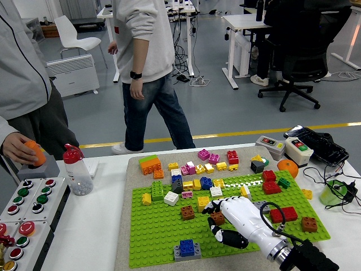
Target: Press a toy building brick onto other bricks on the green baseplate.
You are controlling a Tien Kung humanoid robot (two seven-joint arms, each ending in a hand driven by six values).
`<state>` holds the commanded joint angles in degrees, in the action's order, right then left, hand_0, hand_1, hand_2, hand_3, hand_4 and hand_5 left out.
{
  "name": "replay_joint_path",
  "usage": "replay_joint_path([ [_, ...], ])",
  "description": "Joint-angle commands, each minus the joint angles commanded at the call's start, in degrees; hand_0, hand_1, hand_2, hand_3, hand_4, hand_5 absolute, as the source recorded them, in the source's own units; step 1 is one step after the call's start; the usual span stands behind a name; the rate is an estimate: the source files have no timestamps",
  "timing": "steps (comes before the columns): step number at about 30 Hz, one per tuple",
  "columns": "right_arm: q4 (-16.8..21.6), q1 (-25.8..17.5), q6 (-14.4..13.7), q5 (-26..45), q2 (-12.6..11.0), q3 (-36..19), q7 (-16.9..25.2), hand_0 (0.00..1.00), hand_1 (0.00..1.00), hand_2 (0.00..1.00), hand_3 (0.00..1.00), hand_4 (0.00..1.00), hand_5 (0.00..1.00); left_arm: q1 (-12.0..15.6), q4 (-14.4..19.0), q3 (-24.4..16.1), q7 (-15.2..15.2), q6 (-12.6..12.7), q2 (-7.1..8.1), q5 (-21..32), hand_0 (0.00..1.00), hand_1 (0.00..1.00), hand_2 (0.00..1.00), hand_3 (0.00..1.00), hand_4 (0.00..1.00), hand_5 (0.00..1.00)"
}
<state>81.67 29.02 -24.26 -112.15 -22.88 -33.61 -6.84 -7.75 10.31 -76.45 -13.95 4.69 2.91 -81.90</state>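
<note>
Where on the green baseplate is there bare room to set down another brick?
The green baseplate's near-left stretch is bare, between the brown brick and blue brick. The far half is crowded, and the right robot hand covers the middle.

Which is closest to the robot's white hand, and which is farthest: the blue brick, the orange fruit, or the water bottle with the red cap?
From the right hand, head view:
1. Blue brick: just left of the hand and nearer the table's near edge, at the baseplate's front.
2. Orange fruit: off to the right, towards the far side.
3. Water bottle: far off on the left.
</note>
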Motion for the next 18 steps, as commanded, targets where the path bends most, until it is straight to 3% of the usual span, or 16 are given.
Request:
replay_joint_path([
  [4, -0.2, -1.8, 1.3, -0.9, -1.4, -3.4, -1.1, 0.695, 0.676, 0.694, 0.736, 0.467, 0.25, 0.0, 0.0, 0.0, 0.0, 0.0, 0.01, 0.0, 0.659, 0.684, 0.679, 0.579, 0.292, 0.998],
  [5, -0.2, -2.2, 1.6, -1.0, -1.7, -4.0, -1.3, 0.752, 0.712, 0.721, 0.767, 0.545, 0.245, 0.0, 0.0, 0.0, 0.0, 0.0, 0.01, 0.1, 0.659, 0.685, 0.679, 0.579, 0.292, 0.998],
  [11, -0.3, -5.4, 2.7, -1.6, -3.5, -8.7, -2.0, 0.752, 0.712, 0.721, 0.767, 0.545, 0.245, 0.0, 0.0, -0.1, 0.0, 0.0, 0.02, -0.2, 0.659, 0.685, 0.679, 0.579, 0.292, 0.998],
  [16, 0.7, -9.6, 0.2, 4.1, -3.2, -13.8, 1.2, 0.765, 0.734, 0.758, 0.776, 0.547, 0.254, -0.1, 0.0, -0.2, 0.0, 0.0, 0.05, -0.6, 0.659, 0.684, 0.679, 0.578, 0.292, 0.998],
  [17, 1.4, -10.9, -0.7, 6.4, -2.7, -15.1, 2.6, 0.772, 0.78, 0.815, 0.796, 0.453, 0.276, 0.0, 0.0, -0.2, 0.0, 0.0, 0.05, -0.6, 0.659, 0.686, 0.679, 0.578, 0.291, 0.998],
  [18, 1.9, -11.9, -1.1, 8.3, -2.3, -16.3, 3.8, 0.772, 0.78, 0.815, 0.796, 0.453, 0.276, 0.0, 0.0, -0.2, 0.0, 0.0, 0.05, -0.6, 0.659, 0.686, 0.679, 0.578, 0.291, 0.998],
])
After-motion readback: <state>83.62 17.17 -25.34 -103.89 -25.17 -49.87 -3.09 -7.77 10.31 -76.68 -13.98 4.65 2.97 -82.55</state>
